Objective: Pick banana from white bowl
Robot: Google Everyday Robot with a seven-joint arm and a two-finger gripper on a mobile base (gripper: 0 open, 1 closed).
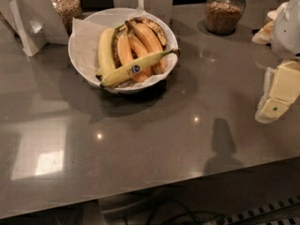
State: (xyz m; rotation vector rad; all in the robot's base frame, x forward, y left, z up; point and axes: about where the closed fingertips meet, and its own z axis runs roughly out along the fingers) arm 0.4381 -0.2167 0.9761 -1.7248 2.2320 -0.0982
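The banana point(136, 68) is long, slim and pale yellow-green with a small blue oval sticker at its middle. It lies across the front of the white bowl point(78, 55), on top of several deeper orange bananas point(140, 46) and beside a plump yellow one point(106, 50). The bowl is lined with crumpled white paper and stands on the grey counter at the upper middle. My gripper point(277, 97) shows as pale cream blocks at the right edge, well to the right of the bowl and apart from it, above the counter.
A glass jar of grains point(225, 11) stands at the back right and another jar point(65, 6) at the back left. White folded card stands point(28, 22) sit at the left. The counter's front edge point(150, 186) runs along the bottom, with cables below.
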